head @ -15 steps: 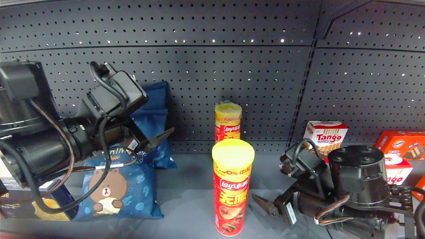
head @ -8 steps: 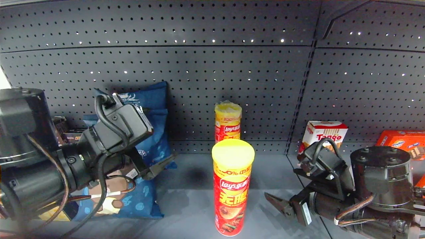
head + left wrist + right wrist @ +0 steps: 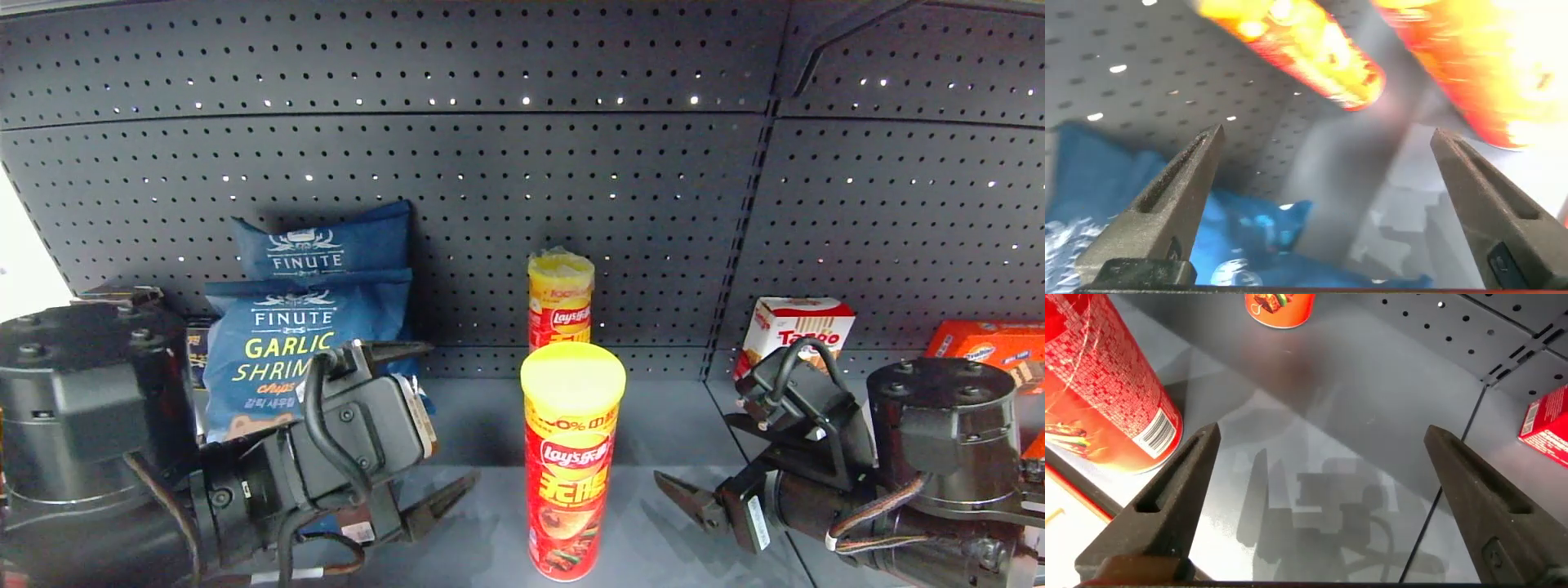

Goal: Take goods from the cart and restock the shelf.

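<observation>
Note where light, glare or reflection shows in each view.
Head view: light dots shine through holes in the pegboard. Left wrist view: the front chip can glares yellow-orange. Right wrist view: the shelf floor reflects the rear chip can dimly.

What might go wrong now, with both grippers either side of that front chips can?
The front can stands tall near the shelf's edge, between the open left gripper and right gripper; a sideways swing from either may topple it. The left gripper also hangs close to the blue chips bag and might snag it.
</observation>
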Robot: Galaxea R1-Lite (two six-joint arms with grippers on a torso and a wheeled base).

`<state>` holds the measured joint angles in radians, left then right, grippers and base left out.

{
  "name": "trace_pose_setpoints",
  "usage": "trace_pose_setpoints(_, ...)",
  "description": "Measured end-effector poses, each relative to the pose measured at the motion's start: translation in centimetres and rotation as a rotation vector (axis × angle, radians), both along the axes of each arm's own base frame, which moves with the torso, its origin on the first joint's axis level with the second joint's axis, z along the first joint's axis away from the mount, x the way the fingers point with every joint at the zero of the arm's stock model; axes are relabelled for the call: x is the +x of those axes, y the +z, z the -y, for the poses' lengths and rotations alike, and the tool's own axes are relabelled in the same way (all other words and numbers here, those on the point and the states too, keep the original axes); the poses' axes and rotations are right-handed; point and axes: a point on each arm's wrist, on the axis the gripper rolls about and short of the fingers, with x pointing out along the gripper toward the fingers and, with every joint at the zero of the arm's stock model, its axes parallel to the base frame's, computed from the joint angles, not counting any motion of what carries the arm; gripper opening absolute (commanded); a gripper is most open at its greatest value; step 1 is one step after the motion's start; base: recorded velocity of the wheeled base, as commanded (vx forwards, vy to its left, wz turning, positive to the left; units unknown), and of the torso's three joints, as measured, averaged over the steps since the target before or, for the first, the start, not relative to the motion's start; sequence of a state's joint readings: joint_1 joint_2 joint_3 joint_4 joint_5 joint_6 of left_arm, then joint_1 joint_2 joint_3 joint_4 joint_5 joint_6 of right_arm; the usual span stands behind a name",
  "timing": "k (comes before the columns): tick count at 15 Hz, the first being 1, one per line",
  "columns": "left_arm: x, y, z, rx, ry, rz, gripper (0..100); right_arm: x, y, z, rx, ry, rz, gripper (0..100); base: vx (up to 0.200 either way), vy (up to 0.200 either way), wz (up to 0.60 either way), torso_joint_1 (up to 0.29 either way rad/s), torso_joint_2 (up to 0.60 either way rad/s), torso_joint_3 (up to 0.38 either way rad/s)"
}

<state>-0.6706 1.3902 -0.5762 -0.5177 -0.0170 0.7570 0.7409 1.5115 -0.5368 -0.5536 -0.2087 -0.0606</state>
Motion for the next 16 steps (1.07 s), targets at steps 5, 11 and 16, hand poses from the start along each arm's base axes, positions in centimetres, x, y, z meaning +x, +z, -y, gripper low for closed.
trace_pose_setpoints(5, -0.1, -1.0, 1.1, 0.030, -0.046, -0.023, 100, 0.1, 0.0, 0.1, -0.001, -0.007, -0.001, 100, 0.000, 0.000, 0.00, 0.000, 0.00, 0.000)
trace_pose_setpoints(11, 0.1, -1.9, 2.5, 0.063, -0.087, -0.047, 100, 0.3, -0.1, 0.4, -0.001, -0.020, -0.002, 100, 0.000, 0.000, 0.00, 0.000, 0.00, 0.000)
trace_pose_setpoints(16, 0.4, -2.5, 2.9, 0.076, -0.093, -0.064, 100, 0.2, -0.1, 0.5, -0.003, -0.021, -0.003, 100, 0.000, 0.000, 0.00, 0.000, 0.00, 0.000)
